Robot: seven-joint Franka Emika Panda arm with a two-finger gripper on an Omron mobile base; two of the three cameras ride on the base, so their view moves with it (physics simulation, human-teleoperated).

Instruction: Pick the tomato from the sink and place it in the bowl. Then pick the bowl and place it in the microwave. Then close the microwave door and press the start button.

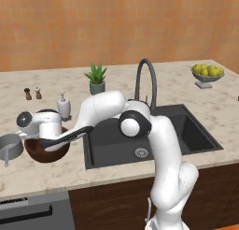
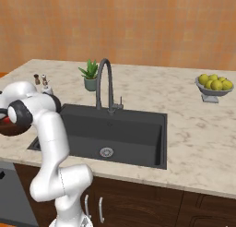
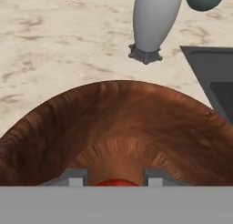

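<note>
One sliver of red, the tomato [image 3: 116,182], shows in the hand view low between the two grey fingertips [image 3: 75,176], at the bottom of the brown wooden bowl [image 3: 118,127]. Its skin looks smooth and bright; the rest of it is hidden. The bowl is round and dark brown with a streaked grain, and it sits on the counter [image 1: 42,173] just left of the sink [image 1: 149,135]. In the left base view the hand covers the top of the bowl [image 1: 46,152].

Beside the bowl on its left lies a small grey pan [image 1: 10,147]. Behind it stands a white soap bottle [image 1: 63,105], and farther back two little shakers [image 1: 32,93]. The counter is pale marbled stone over dark wood cabinets. The sink is a dark, deep basin with a round drain [image 1: 142,152]; a curved dark faucet [image 1: 145,82] rises at its back edge. A potted green plant [image 1: 96,78] stands left of the faucet. Far to the right a grey dish of yellow fruit [image 1: 207,74] rests on the counter. The wall behind is orange.

The gripper [image 3: 116,178] hangs inside the bowl, fingers set a little apart with the tomato between them; whether they press on it I cannot tell.
</note>
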